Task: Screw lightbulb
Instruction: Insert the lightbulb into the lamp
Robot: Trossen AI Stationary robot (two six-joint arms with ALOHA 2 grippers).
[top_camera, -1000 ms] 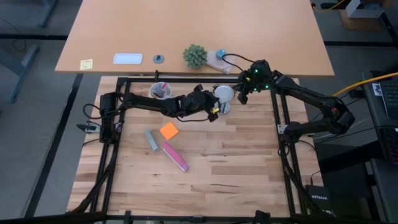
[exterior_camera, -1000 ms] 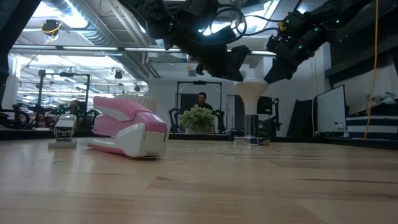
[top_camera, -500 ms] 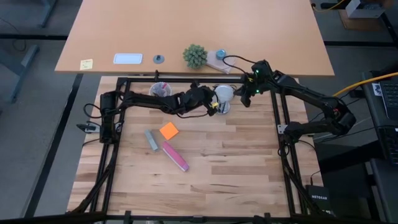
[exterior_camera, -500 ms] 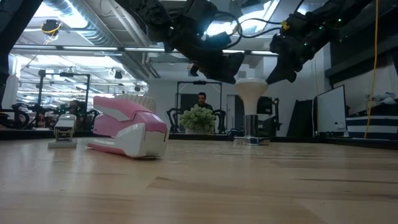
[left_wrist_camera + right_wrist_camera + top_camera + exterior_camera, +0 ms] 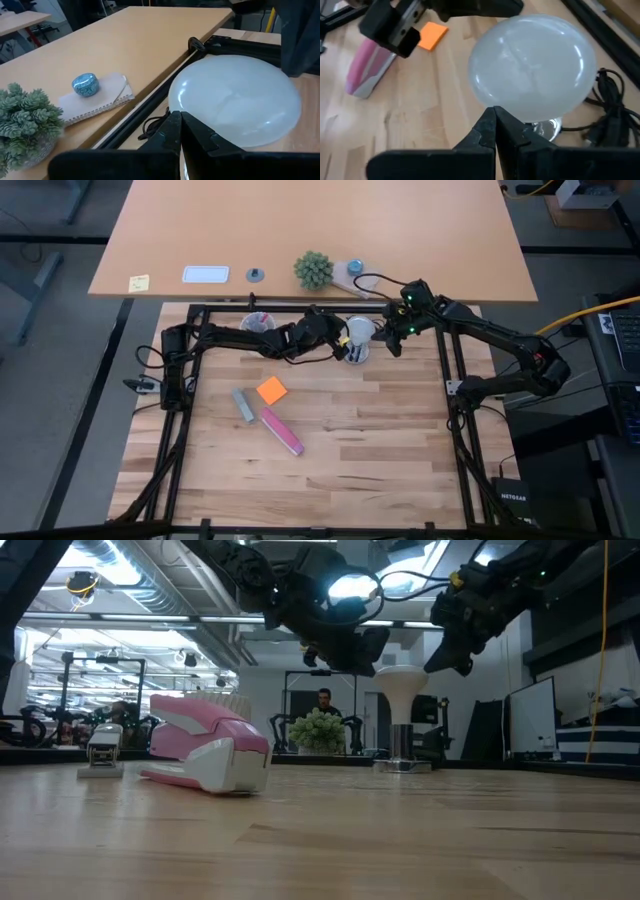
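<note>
Where a second ago both flanked it, clenched left gripper [image 5: 342, 345] and right gripper [image 5: 398, 345], empty, nearer the lightbulb [image 5: 359, 331].

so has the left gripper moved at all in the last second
Yes. In the high view the left gripper has shifted toward the table's far edge, staying beside the lightbulb.
</note>
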